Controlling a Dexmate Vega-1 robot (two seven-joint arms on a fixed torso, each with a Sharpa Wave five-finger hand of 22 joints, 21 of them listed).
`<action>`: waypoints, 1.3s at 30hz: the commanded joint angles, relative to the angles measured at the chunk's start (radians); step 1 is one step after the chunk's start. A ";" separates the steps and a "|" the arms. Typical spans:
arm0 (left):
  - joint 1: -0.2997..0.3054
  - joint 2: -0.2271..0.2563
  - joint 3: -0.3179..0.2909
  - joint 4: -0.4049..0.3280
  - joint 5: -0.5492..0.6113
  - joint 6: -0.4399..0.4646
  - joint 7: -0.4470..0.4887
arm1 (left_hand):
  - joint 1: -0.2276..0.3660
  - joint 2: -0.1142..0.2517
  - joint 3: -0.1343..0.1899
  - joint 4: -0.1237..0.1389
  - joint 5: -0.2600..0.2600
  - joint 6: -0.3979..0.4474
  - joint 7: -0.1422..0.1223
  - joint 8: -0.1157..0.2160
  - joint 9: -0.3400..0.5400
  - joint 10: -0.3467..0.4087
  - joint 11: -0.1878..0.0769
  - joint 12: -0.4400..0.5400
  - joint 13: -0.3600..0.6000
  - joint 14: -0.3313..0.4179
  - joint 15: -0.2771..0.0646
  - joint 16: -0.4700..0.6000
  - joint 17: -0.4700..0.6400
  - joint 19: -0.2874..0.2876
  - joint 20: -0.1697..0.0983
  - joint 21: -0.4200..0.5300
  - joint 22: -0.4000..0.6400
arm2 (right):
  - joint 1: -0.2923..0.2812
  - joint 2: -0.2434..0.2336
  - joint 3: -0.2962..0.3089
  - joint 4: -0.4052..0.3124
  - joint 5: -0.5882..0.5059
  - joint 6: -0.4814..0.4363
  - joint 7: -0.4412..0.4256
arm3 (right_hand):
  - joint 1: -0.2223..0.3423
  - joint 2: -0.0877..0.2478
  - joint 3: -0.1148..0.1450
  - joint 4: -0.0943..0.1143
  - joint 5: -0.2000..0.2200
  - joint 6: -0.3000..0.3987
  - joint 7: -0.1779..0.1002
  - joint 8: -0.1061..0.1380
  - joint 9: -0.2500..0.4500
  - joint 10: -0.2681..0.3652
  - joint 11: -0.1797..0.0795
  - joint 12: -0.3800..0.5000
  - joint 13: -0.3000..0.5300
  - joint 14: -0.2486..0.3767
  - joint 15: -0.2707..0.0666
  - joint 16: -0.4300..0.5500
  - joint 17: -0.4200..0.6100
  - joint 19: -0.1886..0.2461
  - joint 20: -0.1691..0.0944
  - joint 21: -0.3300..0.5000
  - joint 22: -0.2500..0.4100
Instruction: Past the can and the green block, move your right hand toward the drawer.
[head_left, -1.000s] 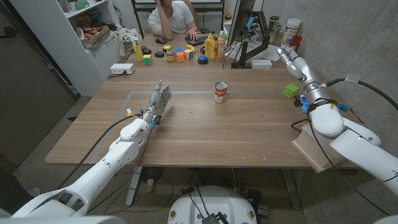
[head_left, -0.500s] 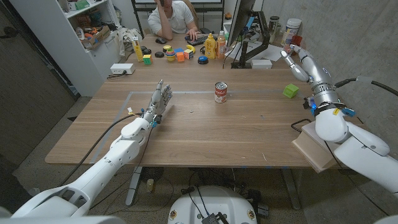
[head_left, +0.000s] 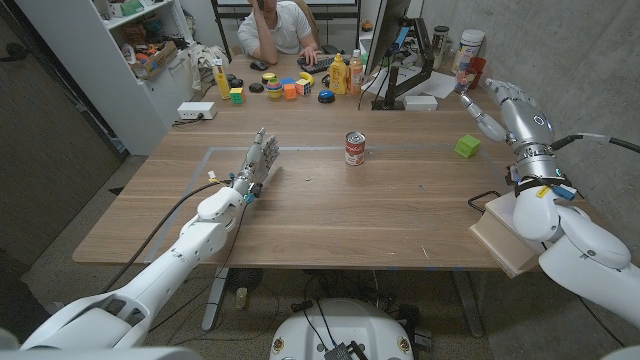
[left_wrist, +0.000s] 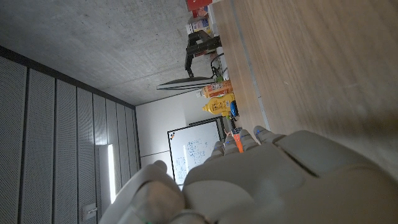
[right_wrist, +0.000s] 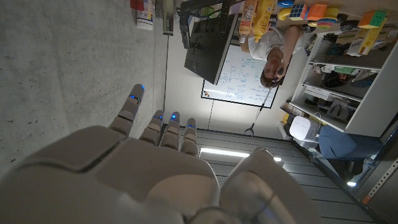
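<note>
At tabletop's (head_left: 330, 210) far right edge, I'm holding right hand (head_left: 510, 105) raised, fingers (head_left: 478, 120) spread, gripping nothing, past green block (head_left: 466, 146). Can (head_left: 354, 148) standing mid-table. Drawer not identifiable; likely rigid, take by handle. Left hand (head_left: 258, 165) waiting, fingers apart, empty.

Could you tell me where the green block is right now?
In the head view, the green block sits on the table's right side, between the can and the raised right hand.

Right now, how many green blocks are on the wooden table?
1: the green block sits near the table's right edge, right of the can, just left of the right hand. Nothing there looks able to hide another.
</note>
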 joint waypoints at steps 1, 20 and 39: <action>-0.033 -0.019 0.014 0.041 0.010 0.003 -0.013 | -0.003 0.138 -0.003 0.004 0.007 -0.254 0.000 0.003 0.005 -0.315 0.002 0.006 0.006 -0.273 0.002 0.002 0.006 -0.106 -0.018 0.003 0.003 | -0.088 -0.012 -0.001 -0.048 -0.138 -0.169 0.056 | 0.001 -0.013 -0.009 0.001 0.002 0.004 -0.011 -0.002 0.006 0.001 -0.006 0.004 0.003 0.010 -0.003 -0.005 0.004 0.010 0.006 -0.006 0.000; -0.081 -0.051 0.027 0.125 0.018 -0.004 -0.042 | -0.003 0.138 -0.004 0.004 0.007 -0.257 0.001 0.003 0.005 -0.316 0.001 0.006 0.006 -0.274 0.002 0.002 0.006 -0.107 -0.017 0.003 0.003 | -0.117 -0.119 -0.095 -0.120 -0.239 -0.520 0.241 | 0.012 -0.059 -0.041 -0.015 0.009 -0.042 -0.021 -0.022 0.007 -0.041 -0.008 -0.007 0.004 0.026 0.022 -0.017 0.004 0.066 0.006 -0.022 0.004; -0.107 -0.067 0.026 0.180 0.018 -0.015 -0.060 | -0.003 0.137 -0.006 0.004 0.008 -0.258 0.001 0.002 0.005 -0.318 0.005 0.006 0.006 -0.274 0.003 0.001 0.006 -0.108 -0.017 0.003 0.003 | -0.092 -0.199 -0.168 -0.139 -0.063 -0.761 0.215 | 0.029 -0.068 -0.054 -0.024 0.019 -0.011 -0.025 -0.006 0.009 -0.060 -0.021 -0.006 0.004 0.003 0.033 -0.032 0.005 0.077 0.010 -0.049 0.002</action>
